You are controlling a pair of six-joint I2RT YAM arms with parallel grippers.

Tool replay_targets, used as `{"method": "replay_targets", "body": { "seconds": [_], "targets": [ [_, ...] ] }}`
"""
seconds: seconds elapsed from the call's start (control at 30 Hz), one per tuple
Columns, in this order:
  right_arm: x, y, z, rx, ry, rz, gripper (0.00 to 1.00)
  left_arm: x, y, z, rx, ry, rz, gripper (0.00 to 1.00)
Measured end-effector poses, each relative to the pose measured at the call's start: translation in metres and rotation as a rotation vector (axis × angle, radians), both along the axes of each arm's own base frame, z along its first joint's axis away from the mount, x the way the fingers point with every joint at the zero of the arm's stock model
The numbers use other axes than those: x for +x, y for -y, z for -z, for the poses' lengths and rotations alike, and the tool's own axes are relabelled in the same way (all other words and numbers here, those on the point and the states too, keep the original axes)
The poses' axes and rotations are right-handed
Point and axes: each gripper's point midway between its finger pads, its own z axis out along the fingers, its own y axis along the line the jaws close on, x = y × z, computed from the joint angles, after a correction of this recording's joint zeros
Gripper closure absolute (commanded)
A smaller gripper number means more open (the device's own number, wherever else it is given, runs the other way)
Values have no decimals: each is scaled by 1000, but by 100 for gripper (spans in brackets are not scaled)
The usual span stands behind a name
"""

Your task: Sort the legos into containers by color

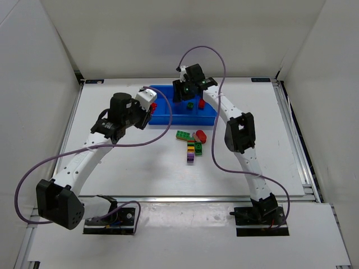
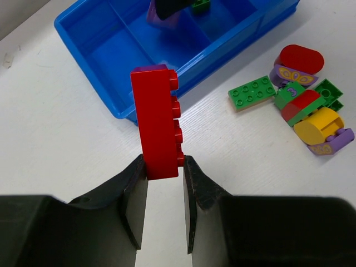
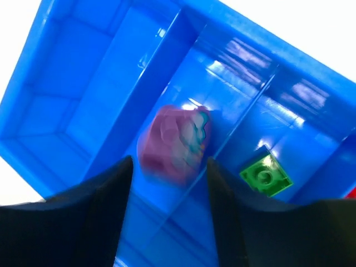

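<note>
- One red lego [image 2: 158,119] pinched upright in left claw [image 2: 165,167], at 9 o'clock of the tray [image 1: 168,119].
- Right claw [image 3: 169,167] over second of four compartments, counted from 9 o'clock; one blurred purple lego [image 3: 172,144] between parted fingers; gripped or free, cannot tell.
- One green lego [image 3: 266,177] in third compartment, one more red lego [image 1: 201,103] in fourth.
- On table [image 1: 112,168], at 6 o'clock of tray, one cluster [image 2: 303,100]: one green plate [image 2: 252,93], one yellow piece [image 2: 319,122], two red, two purple, more green.
</note>
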Motion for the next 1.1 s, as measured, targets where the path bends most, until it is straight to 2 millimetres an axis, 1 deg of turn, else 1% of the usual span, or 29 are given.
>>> {"method": "replay_targets", "body": {
  "seconds": [0.07, 0.17, 0.23, 0.33, 0.4, 0.47, 0.53, 0.57, 0.6, 0.63, 0.67, 0.7, 0.77, 0.8, 0.87, 0.9, 0.93, 0.97, 1.0, 1.03, 1.1],
  "targets": [
    [1, 1, 1, -5, 6, -3, 26, 0, 3, -1, -8, 2, 11, 90],
    [1, 0, 0, -7, 15, -24, 19, 3, 8, -2, -25, 7, 29, 90],
    [-1, -1, 0, -2, 16, -40, 16, 6, 12, -3, -37, 7, 38, 90],
    [-3, -3, 1, 4, 13, -54, 16, 11, 18, -2, -54, 1, 48, 90],
    [-5, 0, 2, 4, 6, -52, 16, 16, 23, -2, -72, -2, 57, 90],
    [-13, 9, 3, -5, -17, -38, 16, 23, 30, -4, -94, -5, 65, 90],
    [-19, 26, -4, -18, -33, -5, 15, 33, 38, -8, -119, -1, 72, 90],
    [-19, 37, -11, -22, -33, 19, 15, 39, 41, -10, -132, 5, 76, 90],
    [-15, 51, -23, -20, -20, 50, 15, 45, 46, -11, -144, 10, 81, 90],
    [-9, 67, -39, -15, 1, 87, 15, 50, 50, -11, -154, 9, 86, 90],
    [-1, 89, -58, -6, 28, 131, 15, 58, 57, -10, -168, 5, 93, 90],
    [6, 114, -77, 3, 57, 178, 15, 63, 62, -9, -177, 3, 98, 90],
    [17, 165, -112, 17, 108, 271, 15, 77, 78, -9, -203, -11, 117, 90],
    [19, 192, -129, 21, 136, 321, 15, 84, 86, -7, -211, -18, 129, 90],
    [17, 249, -153, 17, 170, 420, 15, 97, 106, -4, -229, -27, 159, 90],
    [11, 273, -160, 9, 178, 459, 15, 101, 115, 0, -235, -36, 174, 90],
    [4, 293, -163, -2, 180, 491, 15, 104, 125, 4, -239, -47, 190, 90],
    [-4, 306, -163, -11, 175, 511, 15, 107, 135, 9, -244, -60, 206, 90],
    [-13, 315, -161, -19, 165, 525, 15, 110, 146, 15, -249, -75, 223, 90],
    [-23, 320, -156, -29, 143, 530, 15, 113, 155, 18, -255, -85, 236, 89],
    [-37, 323, -144, -37, 105, 524, 15, 120, 175, 30, -271, -112, 266, 89]
  ]
}}
